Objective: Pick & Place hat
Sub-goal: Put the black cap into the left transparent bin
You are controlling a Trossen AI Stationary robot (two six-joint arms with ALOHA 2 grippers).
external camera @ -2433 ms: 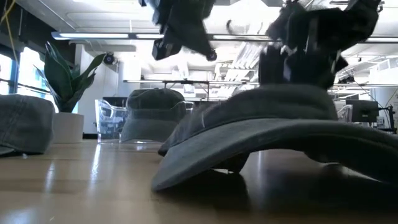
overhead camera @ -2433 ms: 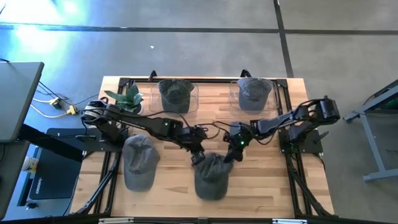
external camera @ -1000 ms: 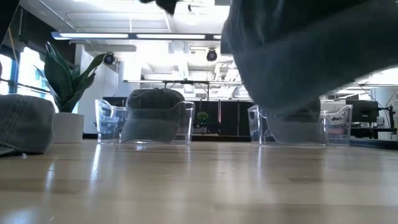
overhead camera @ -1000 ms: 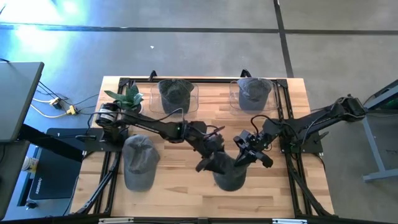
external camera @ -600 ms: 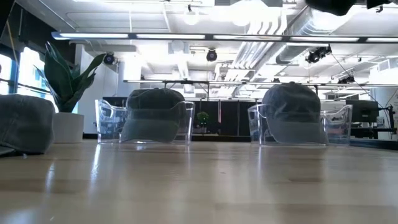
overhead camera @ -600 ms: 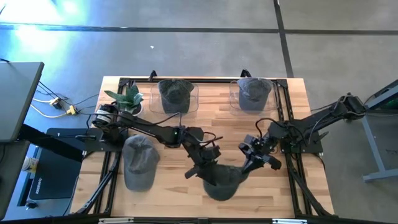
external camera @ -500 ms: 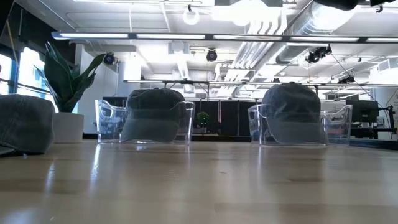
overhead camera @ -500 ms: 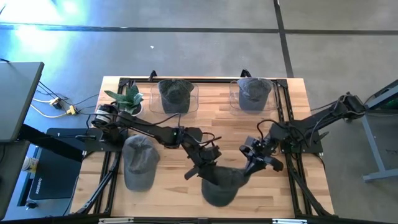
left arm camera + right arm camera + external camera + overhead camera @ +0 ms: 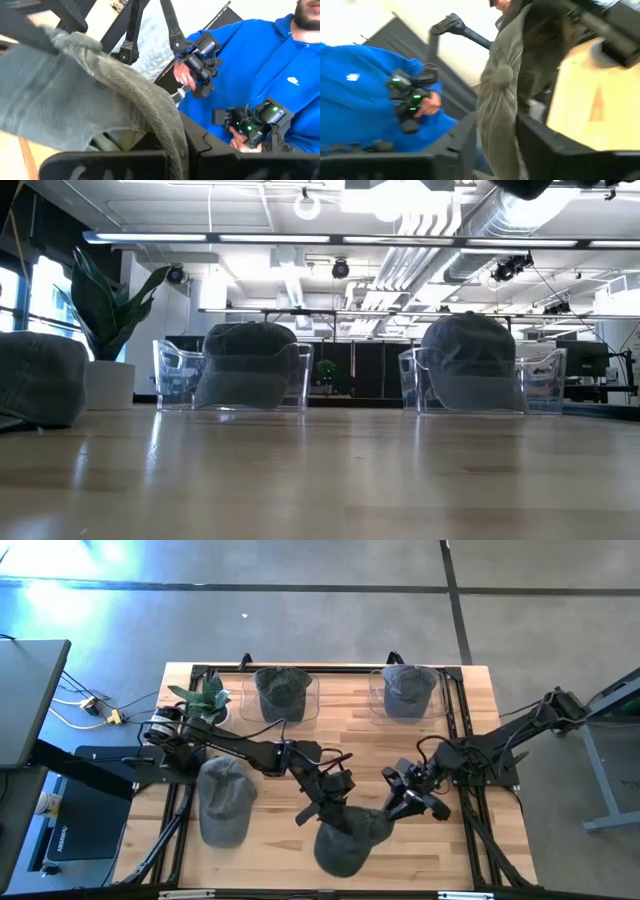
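A grey-green cap (image 9: 348, 838) hangs in the air over the table's near middle, held between both grippers. My left gripper (image 9: 325, 812) is shut on its left side and my right gripper (image 9: 398, 808) on its right side. The left wrist view shows the cap's cloth (image 9: 95, 95) running down between the dark fingers (image 9: 110, 165). In the right wrist view the cap (image 9: 502, 85) shows its top button. The low view catches only a dark scrap at its top edge. My left gripper pinches a ridged edge of the cap (image 9: 167, 127) between its two fingers, coming from the table's left and slanting down. The cap is lifted clear of the table. My right gripper pinches a fold of the cap's crown cloth (image 9: 495, 127) below the top button, coming from the table's right. The cap hangs clear between the two grippers, with its free part sagging toward the near edge.
Another cap (image 9: 225, 802) lies on the table's left. Two clear bins at the far edge each hold a cap (image 9: 283, 692) (image 9: 408, 690). A potted plant (image 9: 205, 698) stands at the far left. A person in a blue top (image 9: 260, 65) holds controller handles beyond the table.
Both grippers have carried the cap up and toward the table's near edge. It filled the upper right of the low view a second ago and has now risen out of it. Its free part has swung toward the near left.
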